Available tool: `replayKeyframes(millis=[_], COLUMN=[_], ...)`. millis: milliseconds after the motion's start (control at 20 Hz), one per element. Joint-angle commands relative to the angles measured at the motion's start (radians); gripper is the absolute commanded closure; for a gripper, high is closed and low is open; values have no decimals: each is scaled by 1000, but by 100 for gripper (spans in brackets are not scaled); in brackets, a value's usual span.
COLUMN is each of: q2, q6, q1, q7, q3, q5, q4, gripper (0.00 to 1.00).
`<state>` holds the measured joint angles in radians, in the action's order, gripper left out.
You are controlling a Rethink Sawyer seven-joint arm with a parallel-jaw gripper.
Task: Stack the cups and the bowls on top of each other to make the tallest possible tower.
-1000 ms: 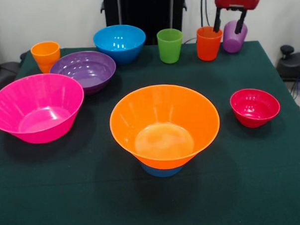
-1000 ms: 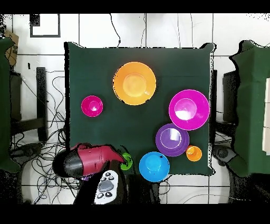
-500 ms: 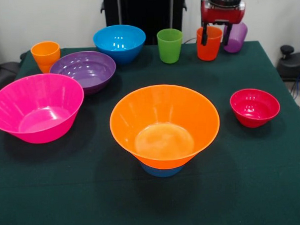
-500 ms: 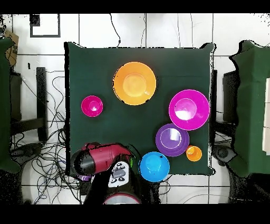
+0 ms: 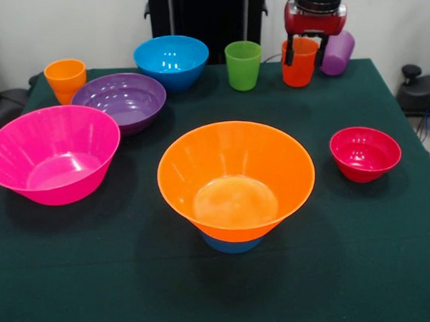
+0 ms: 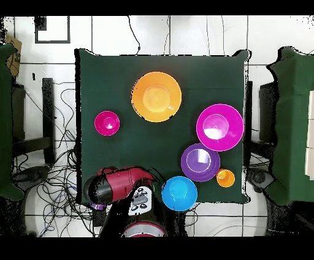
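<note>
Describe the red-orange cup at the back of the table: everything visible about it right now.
The red-orange cup is a small translucent plastic tumbler, upright, mouth up, on the green table near its far edge. The green cup stands apart on one side, the purple cup close on the other. The gripper is lowered over it, one dark finger outside each side of the rim; contact cannot be judged. The overhead view hides it under the arm.

I see the green-clothed table (image 5: 391, 267) carrying the pink bowl (image 5: 52, 154) at nine o'clock, the purple bowl (image 5: 119, 101) and yellow-orange cup (image 5: 65, 79) toward ten, and the blue bowl (image 5: 171, 61) near eleven. The green cup (image 5: 244, 65) stands at twelve, the red-orange cup (image 5: 299, 64) and purple cup (image 5: 337, 54) at one, the red bowl (image 5: 365, 154) at three. At centre, the light-blue bowl (image 5: 233, 243) rests on the cloth under the orange bowl (image 5: 236, 178).
</note>
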<state>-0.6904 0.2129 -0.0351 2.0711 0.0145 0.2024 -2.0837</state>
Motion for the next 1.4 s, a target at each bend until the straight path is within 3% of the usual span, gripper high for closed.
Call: replayKeyframes(millis=[50,500,950,1400], q2=[-98,-144,-76,-64], q6=[64,74,38,-5], q1=[-4,32,53,51], q7=[55,42,16,30], q3=[123,153,126,127], q5=[3,3,60,76], q4=[-87,-140,-117,-153], gripper=[0,0,0,0])
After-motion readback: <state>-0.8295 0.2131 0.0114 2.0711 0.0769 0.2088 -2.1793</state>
